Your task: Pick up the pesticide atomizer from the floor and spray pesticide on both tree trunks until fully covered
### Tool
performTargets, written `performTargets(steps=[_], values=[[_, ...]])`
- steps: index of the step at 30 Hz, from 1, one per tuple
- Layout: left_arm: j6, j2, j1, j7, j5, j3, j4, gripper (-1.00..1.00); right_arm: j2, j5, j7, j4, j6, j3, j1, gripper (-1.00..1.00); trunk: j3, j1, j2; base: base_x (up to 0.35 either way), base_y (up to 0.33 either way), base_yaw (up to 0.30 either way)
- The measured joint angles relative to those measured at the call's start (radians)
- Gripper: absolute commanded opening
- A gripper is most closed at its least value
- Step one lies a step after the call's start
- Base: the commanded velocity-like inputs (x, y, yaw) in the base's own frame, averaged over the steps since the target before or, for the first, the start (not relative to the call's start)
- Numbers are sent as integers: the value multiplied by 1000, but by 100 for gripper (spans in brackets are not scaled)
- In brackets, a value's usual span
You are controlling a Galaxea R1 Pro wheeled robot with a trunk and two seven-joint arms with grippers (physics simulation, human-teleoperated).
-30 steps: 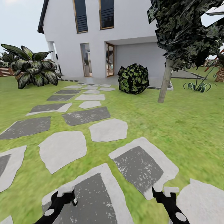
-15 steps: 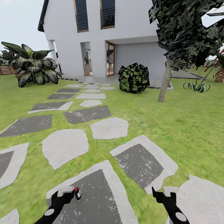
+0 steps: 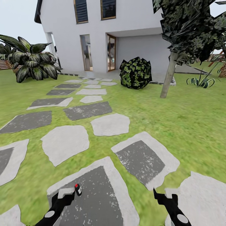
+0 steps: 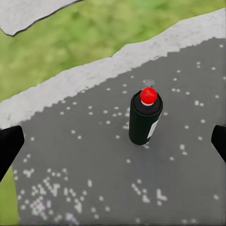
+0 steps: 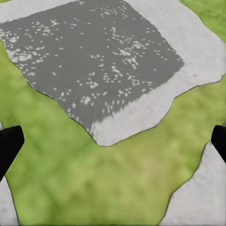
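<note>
The pesticide atomizer (image 3: 77, 189) is a small dark bottle with a red cap. It stands upright on a dark grey stepping stone (image 3: 94, 201) in the garden lawn. My left gripper (image 3: 65, 197) hangs just short of it, open and holding nothing. In the left wrist view the atomizer (image 4: 145, 118) stands ahead of the left gripper (image 4: 113, 146), whose fingertips (image 4: 9, 146) sit wide apart at the frame edges. My right gripper (image 3: 163, 197) is open over grass and stone, seen also as the right gripper (image 5: 113, 143). A tree and its trunk are in view at the right of the head view.
A path of stepping stones (image 3: 110, 124) leads to a white house (image 3: 103, 34). A black-leaved tree with a thin stem (image 3: 168, 77) stands at the right, beside a round bush (image 3: 135, 72). A broad-leaved plant (image 3: 31, 64) grows at the left. Grass (image 3: 188, 125) spreads to the right.
The whole view has shifted as the camera moved. The atomizer, already in view a moment ago, still shows beyond the left gripper's tip. Both grippers stay open.
</note>
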Motion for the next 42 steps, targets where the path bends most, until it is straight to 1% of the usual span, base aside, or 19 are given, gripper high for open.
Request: performTargets(steps=[8,19,24,31,42], values=[[2,0,-1,-1,-3,-6,-1,100,0,-1,0,0,0,0,0,100,-44,4,-2,0,0,-8],[4,1,-9,-1,-4,-8,-1,100,0,-1,0,0,0,0,0,100,-101,9,-5,0,0,-137],[5,2,-10,-2,-5,-9,-2,100,2,-1,-1,0,0,1,0,100,-122,11,-6,0,0,-25],[5,2,-12,-2,-5,-9,-1,100,3,-1,-1,0,0,1,0,100,-150,14,-7,0,0,-186],[5,3,-13,-2,-6,-9,-2,100,3,-1,-1,0,0,0,0,100,-192,19,-10,0,0,-11]])
